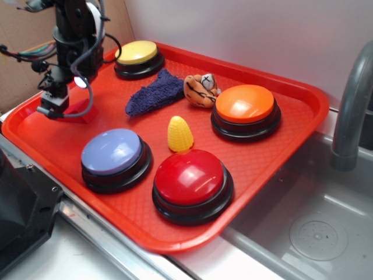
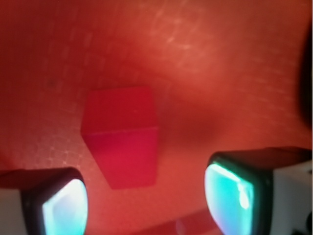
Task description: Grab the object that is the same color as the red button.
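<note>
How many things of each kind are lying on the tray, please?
Buttons: 4
Red block: 1
Corn toy: 1
Tiger toy: 1
Blue cloth: 1
Total: 8

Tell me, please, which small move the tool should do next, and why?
Probably lower straight down, then close. In the wrist view the tool is open, its fingers apart on either side of the red block, which lies untouched on the red tray. The red button matches its color.
</note>
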`<action>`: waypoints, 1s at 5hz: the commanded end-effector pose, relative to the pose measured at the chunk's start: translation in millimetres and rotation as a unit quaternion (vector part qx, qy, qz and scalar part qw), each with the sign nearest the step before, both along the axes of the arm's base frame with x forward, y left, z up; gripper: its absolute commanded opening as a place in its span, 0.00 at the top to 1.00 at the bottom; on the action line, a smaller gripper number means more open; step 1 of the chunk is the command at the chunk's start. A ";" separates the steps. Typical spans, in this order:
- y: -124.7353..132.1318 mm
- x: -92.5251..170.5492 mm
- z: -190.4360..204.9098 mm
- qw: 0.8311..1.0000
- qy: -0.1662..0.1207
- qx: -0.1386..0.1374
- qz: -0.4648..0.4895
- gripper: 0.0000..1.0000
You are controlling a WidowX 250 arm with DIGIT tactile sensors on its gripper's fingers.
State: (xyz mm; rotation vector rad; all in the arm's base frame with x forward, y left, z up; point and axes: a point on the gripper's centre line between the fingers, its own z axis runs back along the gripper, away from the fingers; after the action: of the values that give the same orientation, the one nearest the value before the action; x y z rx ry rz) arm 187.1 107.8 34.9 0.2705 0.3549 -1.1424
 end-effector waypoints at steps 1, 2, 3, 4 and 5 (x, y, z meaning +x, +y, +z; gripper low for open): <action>-11.3 -2.8 -10.1 1.000 -0.016 -0.017 0.014 0.02; -11.2 -0.5 -16.6 0.998 -0.043 -0.031 0.028 1.00; -17.7 5.7 -27.2 0.996 -0.082 -0.029 0.035 1.00; -20.3 10.2 -36.7 0.994 -0.083 -0.035 0.061 1.00; -22.8 8.6 15.5 0.969 -0.165 -0.044 0.181 1.00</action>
State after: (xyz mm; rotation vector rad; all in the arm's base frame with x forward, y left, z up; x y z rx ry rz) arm 185.5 87.8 38.3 0.2727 0.1034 -0.7603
